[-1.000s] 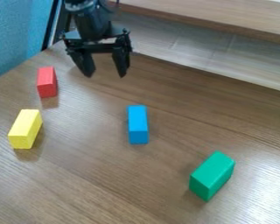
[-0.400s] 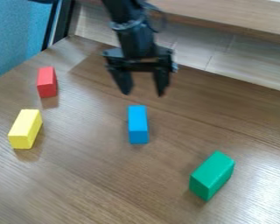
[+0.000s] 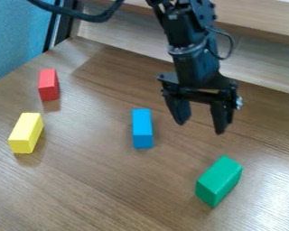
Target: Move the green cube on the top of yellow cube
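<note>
Jaws wide, empty, near the green block [image 3: 219, 180]
It lies well in from the bench [image 3: 110, 189] edge at the back — likely light, stiff — best pinched midway across its long sides.

The counter [image 3: 117, 189] is mid-brown with a streaked wood-grain pattern. Of the blocks on it, one is bright yellow [image 3: 25, 133], one red [image 3: 48, 84], one vivid blue [image 3: 142, 128] and one emerald green [image 3: 218, 181], each a single plain colour. The tool [image 3: 201, 128] and its cable [image 3: 97, 18] are black. The wall panel [image 3: 17, 31] is light blue, faintly mottled; the ledge [image 3: 255, 18] behind is paler brown wood grain.
</note>
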